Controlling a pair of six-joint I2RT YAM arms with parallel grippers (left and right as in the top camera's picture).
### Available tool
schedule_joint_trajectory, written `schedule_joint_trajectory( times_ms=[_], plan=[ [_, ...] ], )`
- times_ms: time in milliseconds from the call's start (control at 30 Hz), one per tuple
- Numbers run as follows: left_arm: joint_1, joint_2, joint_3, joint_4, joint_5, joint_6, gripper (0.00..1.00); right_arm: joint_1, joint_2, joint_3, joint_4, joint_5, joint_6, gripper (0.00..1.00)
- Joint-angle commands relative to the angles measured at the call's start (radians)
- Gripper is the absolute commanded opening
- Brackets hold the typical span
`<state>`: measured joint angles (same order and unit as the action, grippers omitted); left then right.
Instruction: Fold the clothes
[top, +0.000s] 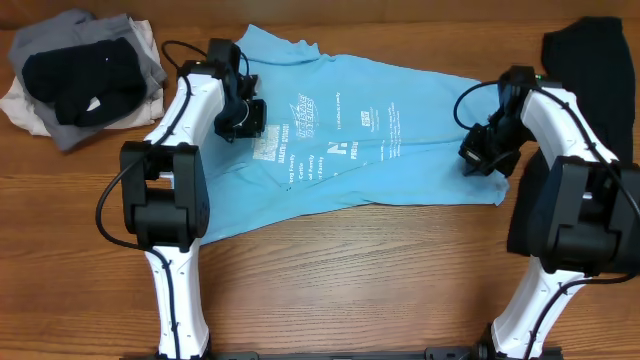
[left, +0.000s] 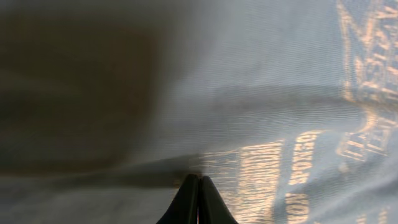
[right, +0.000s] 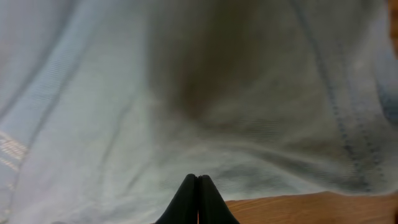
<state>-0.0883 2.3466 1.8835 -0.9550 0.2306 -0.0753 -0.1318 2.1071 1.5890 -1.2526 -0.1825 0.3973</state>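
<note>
The sky-blue T-shirt (top: 370, 140) with white print lies spread across the middle of the table, creased on a diagonal. My left gripper (top: 247, 117) is low on its left part beside the print. In the left wrist view its jaws (left: 199, 177) are shut, and a crease of the T-shirt (left: 261, 106) runs to the tips. My right gripper (top: 482, 152) is at the shirt's right edge. Its jaws (right: 198, 178) are shut and empty, just above the T-shirt (right: 124, 112). A black garment (top: 590, 60) lies at the far right.
A pile of grey, black and pale clothes (top: 85, 72) sits at the back left corner. The wooden table (top: 350, 280) shows in front of the shirt, and a strip of it (right: 311, 208) shows under the shirt's edge in the right wrist view.
</note>
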Motion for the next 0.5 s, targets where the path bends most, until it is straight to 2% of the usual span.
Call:
schedule_joint_trajectory(
  times_ms=[0, 167, 467],
  plan=[
    [0.011, 0.0, 0.0, 0.007, -0.032, -0.007, 0.04, -0.012, -0.001, -0.026, -0.004, 0.029, 0.023, 0.04],
    [0.019, 0.01, 0.0, 0.017, -0.071, -0.006, 0.04, -0.015, -0.001, -0.066, -0.001, 0.202, 0.109, 0.04],
    [0.048, 0.077, 0.0, 0.01, -0.078, -0.007, 0.04, -0.082, -0.001, -0.221, 0.12, 0.204, 0.124, 0.04]
  ],
)
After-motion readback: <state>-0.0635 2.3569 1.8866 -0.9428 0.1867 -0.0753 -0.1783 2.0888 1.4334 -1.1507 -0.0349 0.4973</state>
